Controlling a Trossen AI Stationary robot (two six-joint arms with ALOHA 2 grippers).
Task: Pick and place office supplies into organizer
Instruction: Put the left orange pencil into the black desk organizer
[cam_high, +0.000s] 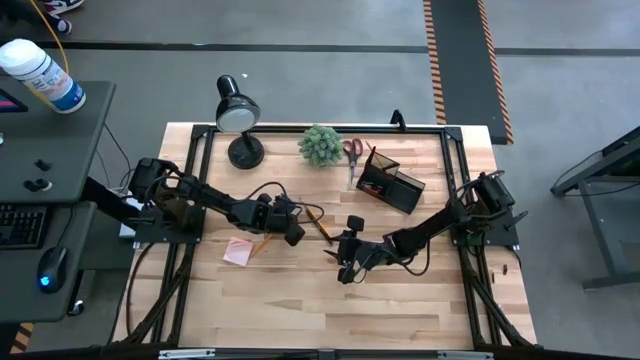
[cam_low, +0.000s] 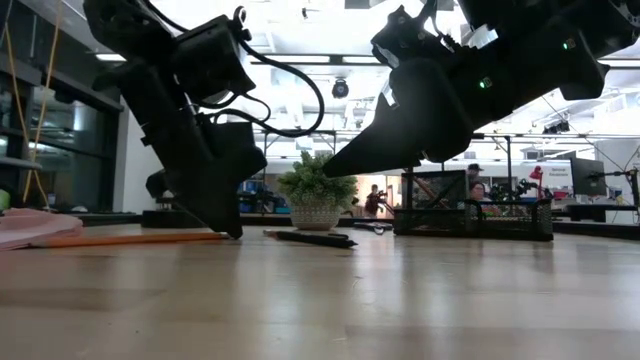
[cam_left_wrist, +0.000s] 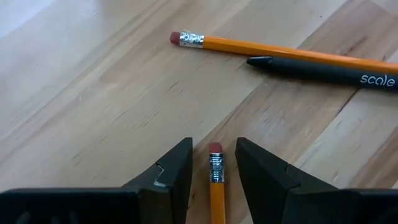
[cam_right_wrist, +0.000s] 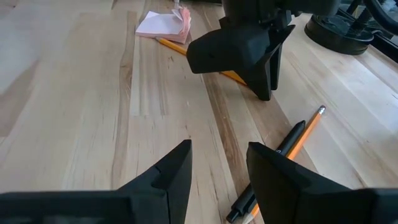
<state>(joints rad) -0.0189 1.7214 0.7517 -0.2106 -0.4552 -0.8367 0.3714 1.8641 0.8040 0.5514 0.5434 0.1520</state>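
Observation:
My left gripper (cam_left_wrist: 214, 155) is open and down at the table, with a finger on each side of an orange pencil (cam_left_wrist: 216, 186) near its eraser end; a thin gap shows on both sides. That pencil lies flat, running back to the pink sticky pad (cam_high: 238, 251). A second orange pencil (cam_left_wrist: 267, 48) and a black pen (cam_left_wrist: 323, 70) lie side by side just beyond. My right gripper (cam_right_wrist: 219, 158) is open and hovers above bare wood beside that pair (cam_right_wrist: 292, 146). The black organizer (cam_high: 392, 183) stands near the far edge, with red-handled scissors (cam_high: 353, 155) lying flat beside it.
A green plant ball (cam_high: 320, 145) and a black desk lamp (cam_high: 240, 120) stand along the far edge, left of the organizer. Black frame rails run along the table's left and right sides. Bare wood lies toward the near edge (cam_high: 330, 310).

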